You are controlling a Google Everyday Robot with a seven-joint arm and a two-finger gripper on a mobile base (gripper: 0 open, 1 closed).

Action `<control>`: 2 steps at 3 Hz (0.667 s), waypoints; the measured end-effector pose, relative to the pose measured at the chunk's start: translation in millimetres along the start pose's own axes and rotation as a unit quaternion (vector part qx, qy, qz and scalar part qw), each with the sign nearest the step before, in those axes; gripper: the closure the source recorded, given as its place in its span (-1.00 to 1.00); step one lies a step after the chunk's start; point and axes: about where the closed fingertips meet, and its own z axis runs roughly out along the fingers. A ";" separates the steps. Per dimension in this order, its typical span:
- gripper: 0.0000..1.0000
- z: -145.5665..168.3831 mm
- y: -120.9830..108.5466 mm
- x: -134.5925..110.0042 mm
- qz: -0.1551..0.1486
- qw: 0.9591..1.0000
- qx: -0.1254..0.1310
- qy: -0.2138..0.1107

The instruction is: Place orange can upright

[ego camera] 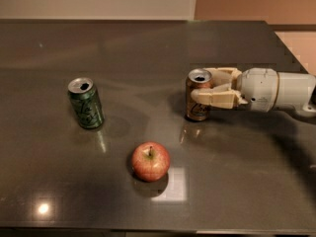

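Observation:
The orange can (198, 107) stands upright on the dark table (148, 48), right of centre, with its open silver top facing up. My gripper (201, 85) reaches in from the right, with one beige finger (215, 98) across the can's front and the other behind its top. The jaws are opening around the can, and its base rests on the table.
A green can (86, 103) stands upright at the left. A red apple (150, 161) sits in front, between the two cans. My white arm (276, 89) stretches to the right edge. The table's far right corner (266, 23) is near a tan wall.

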 end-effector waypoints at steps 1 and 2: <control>-0.74 0.0 0.4 4.5 0.002 1.000 0.001 -0.009; -1.00 2.2 1.3 3.6 0.002 1.000 -0.001 -0.009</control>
